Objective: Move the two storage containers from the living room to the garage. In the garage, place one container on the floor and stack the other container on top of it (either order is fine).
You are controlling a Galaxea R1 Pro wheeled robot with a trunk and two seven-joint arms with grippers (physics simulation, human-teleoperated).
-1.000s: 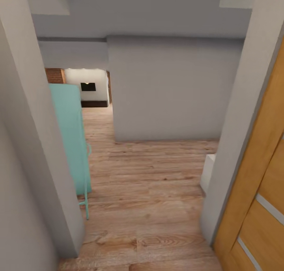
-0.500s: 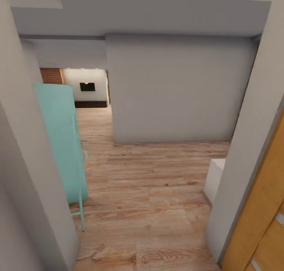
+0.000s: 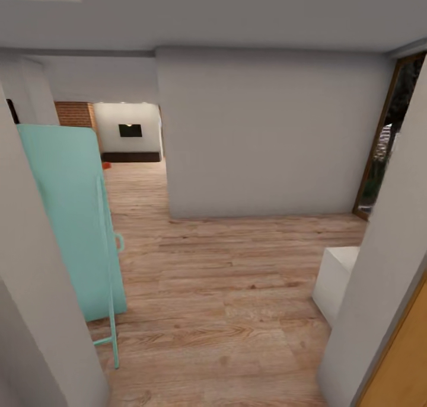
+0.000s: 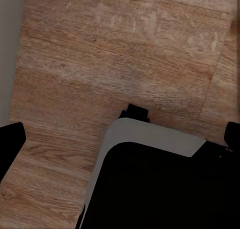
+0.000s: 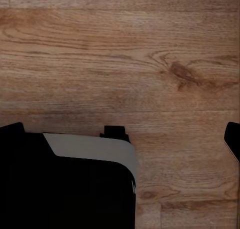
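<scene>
Far down the hall, past the teal panel's edge, a small red-orange patch (image 3: 105, 165) lies on the wood floor of the living room (image 3: 127, 135). It is too small to tell whether it is a storage container. The garage is out of view. In the left wrist view my left gripper (image 4: 121, 139) is open, its dark fingertips (image 4: 11, 141) wide apart over plank floor with nothing between them. My right gripper (image 5: 122, 134) is open too, its fingers (image 5: 233, 139) spread over the planks and holding nothing.
I stand in a doorway between grey wall edges (image 3: 41, 312). A teal panel (image 3: 74, 217) leans at the left and a white block (image 3: 335, 282) sits at the right. A grey wall (image 3: 267, 134) faces me, with a glazed wooden door (image 3: 385, 140) beyond and a wooden door (image 3: 400, 365) beside me.
The whole head view has shifted as the camera moved forward through the doorway. The glazed door at the right and the red-orange patch have come into sight.
</scene>
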